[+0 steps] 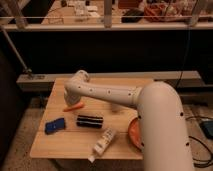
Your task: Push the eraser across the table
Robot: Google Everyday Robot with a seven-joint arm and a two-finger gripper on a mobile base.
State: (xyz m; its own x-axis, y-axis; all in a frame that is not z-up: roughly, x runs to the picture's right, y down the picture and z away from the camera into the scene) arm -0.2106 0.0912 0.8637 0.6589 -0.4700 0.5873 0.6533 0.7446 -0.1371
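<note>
The eraser (90, 121) is a black oblong block lying on the pale wood table (120, 85), left of centre and towards the front. My white arm (115, 95) reaches from the lower right across the table to its back left. The gripper (70, 99) hangs at the arm's end, pointing down at the table. It is just above a thin orange stick-shaped object (73, 106) and behind and to the left of the eraser, apart from it.
A blue flat object (55, 125) lies front left of the eraser. A white tube-like bottle (103, 142) lies near the front edge. An orange bowl (133, 133) sits front right, partly behind my arm. A pale railing and cables stand behind the table.
</note>
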